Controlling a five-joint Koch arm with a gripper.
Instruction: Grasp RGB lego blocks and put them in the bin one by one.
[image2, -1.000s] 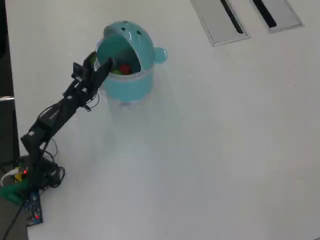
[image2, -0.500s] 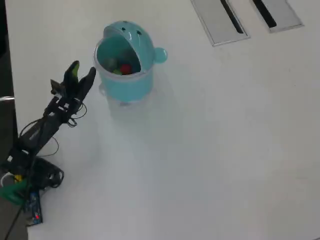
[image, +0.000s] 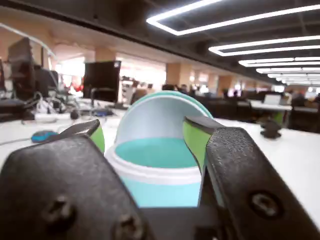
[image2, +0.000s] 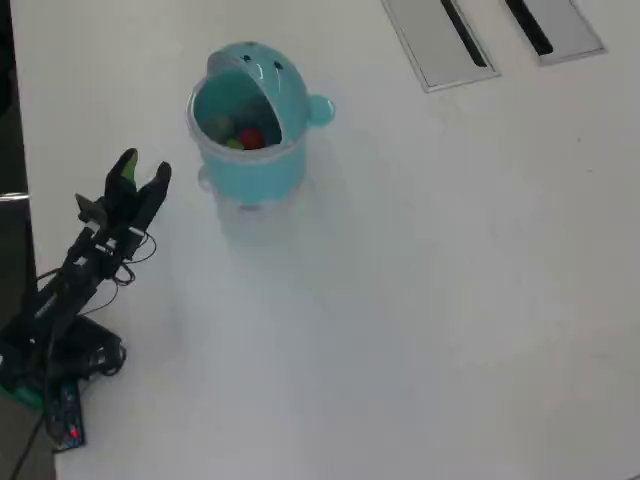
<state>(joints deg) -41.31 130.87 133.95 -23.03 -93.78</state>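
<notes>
One arm, black, based at the lower left corner of the white table (image2: 420, 300) in the overhead view, reaching up toward the bin.

One gripper (image2: 143, 172) — two jaws lined with lime-green pads, spread apart in a narrow V with nothing between them. In the wrist view the gripper (image: 145, 135) frames the bin, one pad to each side, a clear gap between pads and bin. In the overhead view it sits to the lower left of the bin, near it but not touching.

One bin (image2: 262, 165) — round, turquoise, whale-shaped, upright on the table; two dark dot eyes on the domed hood, one small fin showing on its right side in the overhead view. The wrist view shows the bin (image: 160, 175) with a white band at the rim and the pale inside of the hood behind the opening.

Blocks inside the bin, counted from overhead: one red block (image2: 251, 137), one green block (image2: 233, 144) touching it on the left. A third, blue one cannot be made out against the turquoise interior.

Beyond the bin, at the table's top edge in the overhead view: two grey slotted panels (image2: 440, 40), side by side.
</notes>
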